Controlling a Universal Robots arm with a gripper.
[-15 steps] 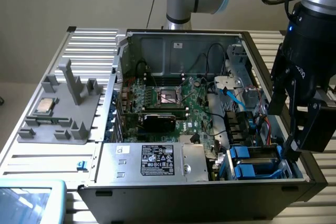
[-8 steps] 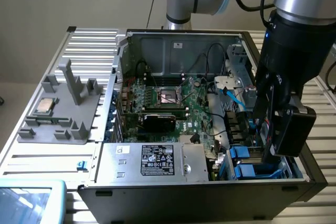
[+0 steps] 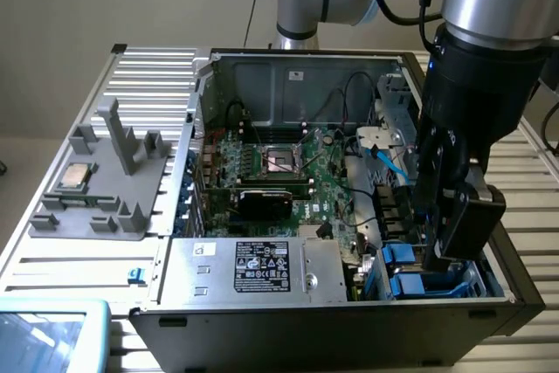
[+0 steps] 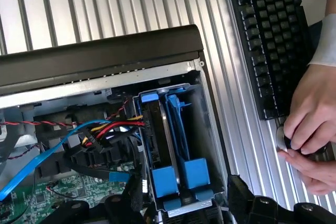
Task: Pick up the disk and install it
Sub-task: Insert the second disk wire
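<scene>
The grey metal disk with bright blue plastic rails (image 4: 160,140) sits edge-up in the drive bay at the 4 o'clock corner of the open black computer case (image 3: 349,321). Above it hover the black fingers (image 3: 454,246); their spread cannot be told. A person's hand (image 4: 310,129) rests beside a black keyboard (image 4: 268,35) on the ribbed tabletop (image 4: 105,3).

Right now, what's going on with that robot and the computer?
The robot arm has its gripper down over the drive bay in the corner of an open computer case. The disk, with blue rails, sits edge-up in the bay. Beside the case, a person's hands work a knob near a keyboard.
</scene>
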